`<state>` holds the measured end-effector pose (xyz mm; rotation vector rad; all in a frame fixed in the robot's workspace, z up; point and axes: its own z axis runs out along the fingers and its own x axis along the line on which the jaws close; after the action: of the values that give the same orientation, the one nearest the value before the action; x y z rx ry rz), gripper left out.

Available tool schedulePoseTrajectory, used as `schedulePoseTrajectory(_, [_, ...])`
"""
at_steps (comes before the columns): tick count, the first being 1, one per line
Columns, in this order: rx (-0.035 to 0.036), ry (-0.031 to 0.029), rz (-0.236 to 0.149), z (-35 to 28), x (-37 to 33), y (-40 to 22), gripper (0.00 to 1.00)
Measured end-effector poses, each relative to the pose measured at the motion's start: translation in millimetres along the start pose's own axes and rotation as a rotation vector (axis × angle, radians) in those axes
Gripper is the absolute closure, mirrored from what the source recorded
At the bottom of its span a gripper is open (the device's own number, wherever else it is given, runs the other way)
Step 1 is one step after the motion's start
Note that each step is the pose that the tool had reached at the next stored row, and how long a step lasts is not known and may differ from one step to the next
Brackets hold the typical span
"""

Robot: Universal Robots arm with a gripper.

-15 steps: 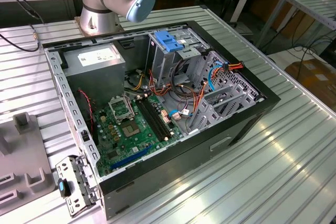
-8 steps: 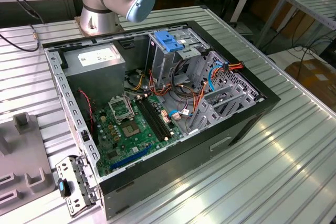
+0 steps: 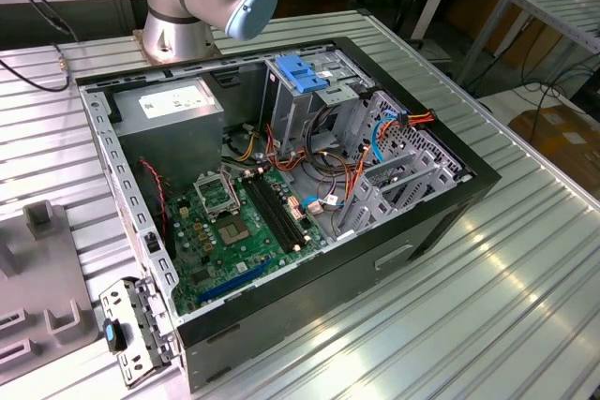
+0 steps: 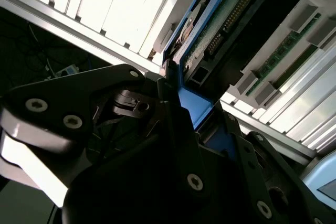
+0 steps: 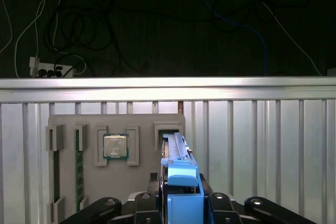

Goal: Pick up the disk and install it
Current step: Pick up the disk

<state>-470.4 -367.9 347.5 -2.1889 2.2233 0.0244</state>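
In both wrist views the disk [image 5: 176, 153] stands on edge between my gripper's black fingers [image 5: 149, 199]. Its bright blue rail and end tab [image 5: 182, 179] face the first wrist camera. The second wrist view shows its green circuit-board side [image 4: 231, 19] and a blue rail [image 4: 191, 103]. My gripper [image 5: 181, 199] is shut on the disk at its near end. The disk's far end reaches the rectangular slot [image 5: 169, 129] of a grey holder tray [image 5: 68, 124]. I cannot tell whether it still sits in that slot.
The grey tray also holds a processor chip [image 5: 115, 146] and a memory stick [image 5: 79, 166]. In the exterior view the open computer case [image 3: 450, 203] lies on the ribbed metal table [image 3: 506, 306]. It holds the green motherboard [image 3: 234, 222] and a grey drive cage with a light-blue latch [image 3: 302, 77]. The arm's base [image 3: 187, 7] stands behind.
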Motion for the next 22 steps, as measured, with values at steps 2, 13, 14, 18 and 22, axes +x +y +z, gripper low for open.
schedulePoseTrajectory(2, [0.0000, 0.0000, 0.000, -0.5, 0.0, 0.0, 0.63])
schedulePoseTrajectory(13, [-0.0001, 0.0000, 0.000, -2.9, -0.1, 0.0, 0.63])
schedulePoseTrajectory(14, [0.0000, 0.0000, 0.000, -3.0, -0.1, 0.0, 0.63])
schedulePoseTrajectory(18, [0.0000, 0.0000, 0.000, -4.2, -0.1, 0.0, 0.63])
schedulePoseTrajectory(22, [0.0001, -0.0001, 0.000, -6.2, -0.2, 0.0, 0.63])
